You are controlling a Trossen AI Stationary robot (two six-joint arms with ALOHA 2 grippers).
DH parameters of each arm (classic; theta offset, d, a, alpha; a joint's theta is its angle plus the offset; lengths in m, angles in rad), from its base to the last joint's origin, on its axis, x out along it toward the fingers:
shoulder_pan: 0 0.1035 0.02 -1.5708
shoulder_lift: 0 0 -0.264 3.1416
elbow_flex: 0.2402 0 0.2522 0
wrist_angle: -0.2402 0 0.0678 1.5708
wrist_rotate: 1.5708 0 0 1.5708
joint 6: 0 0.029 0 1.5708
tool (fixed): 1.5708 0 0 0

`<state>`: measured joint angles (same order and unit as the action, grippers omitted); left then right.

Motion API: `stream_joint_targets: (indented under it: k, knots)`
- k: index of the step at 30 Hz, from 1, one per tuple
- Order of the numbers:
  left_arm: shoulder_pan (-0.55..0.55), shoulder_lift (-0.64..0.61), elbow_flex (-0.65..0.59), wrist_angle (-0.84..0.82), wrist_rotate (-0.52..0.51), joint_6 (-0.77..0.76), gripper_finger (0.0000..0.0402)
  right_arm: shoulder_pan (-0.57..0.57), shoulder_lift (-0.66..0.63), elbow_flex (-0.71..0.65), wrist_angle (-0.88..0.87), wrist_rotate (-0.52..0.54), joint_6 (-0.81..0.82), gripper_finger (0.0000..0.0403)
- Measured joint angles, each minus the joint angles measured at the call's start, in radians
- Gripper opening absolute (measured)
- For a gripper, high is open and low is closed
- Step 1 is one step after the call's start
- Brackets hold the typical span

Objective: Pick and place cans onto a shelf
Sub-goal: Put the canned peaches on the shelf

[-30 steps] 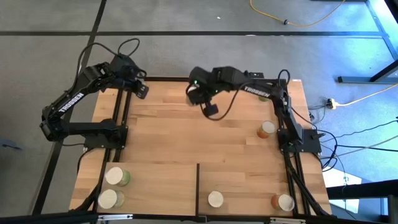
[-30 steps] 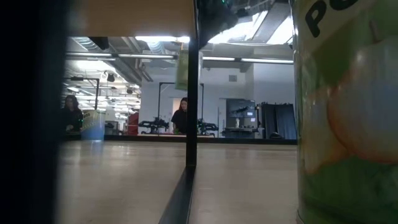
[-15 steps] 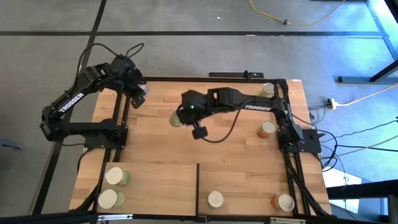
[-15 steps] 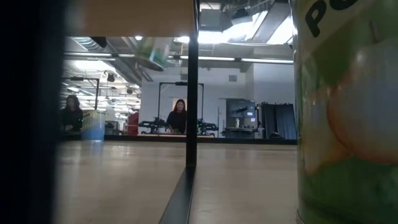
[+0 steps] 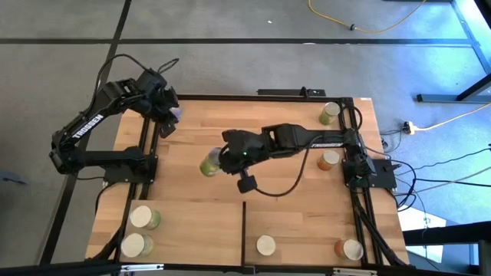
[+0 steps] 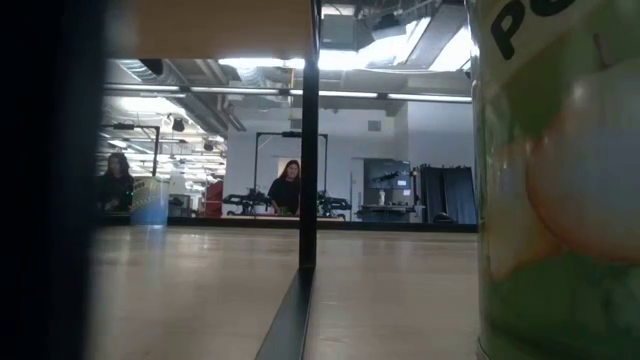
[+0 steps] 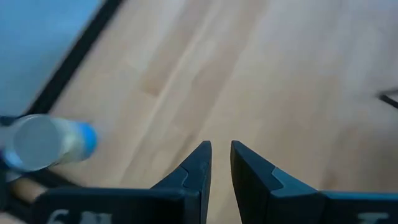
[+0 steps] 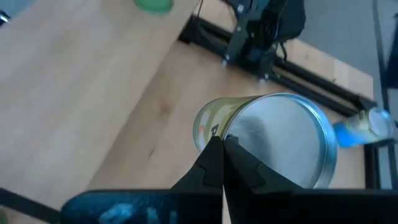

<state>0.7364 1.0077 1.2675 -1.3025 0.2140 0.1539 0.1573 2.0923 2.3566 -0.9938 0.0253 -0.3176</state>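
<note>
Wooden surface (image 5: 192, 138) seen from above, its pale shelf (image 5: 199, 222) at the near edge. Over the middle, the right gripper (image 5: 217, 162) is clenched on the rim of a green can (image 5: 209, 165), held tilted on its side. At the far left corner, the left gripper (image 5: 170, 115) hangs slightly parted and empty, beside a small blue-sided can (image 7: 46, 142). Two cans (image 5: 143, 218) stand on the shelf.

Tabletop (image 5: 291, 199): striped butcher-block wood, smooth matt finish. Can (image 8: 280, 143) at right gripper (image 8: 222, 149): dull brushed-metal end, glossy printed side. Fingers (image 7: 193, 171): dark matt plastic.
</note>
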Motion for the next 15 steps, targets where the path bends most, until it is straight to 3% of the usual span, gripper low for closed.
stream_joint_targets:
  k: [6, 15]
  knots:
    - [-0.01, -0.006, 0.0, -0.035, 0.169, 0.086, 0.0053, 0.053, -0.002, 0.0, 0.074, -0.002, 0.048, 0.0]
    - [-0.056, -0.012, 0.0, -0.079, 0.162, 0.103, 0.0053, 0.137, -0.009, 0.0, 0.036, -0.011, 0.133, 0.0]
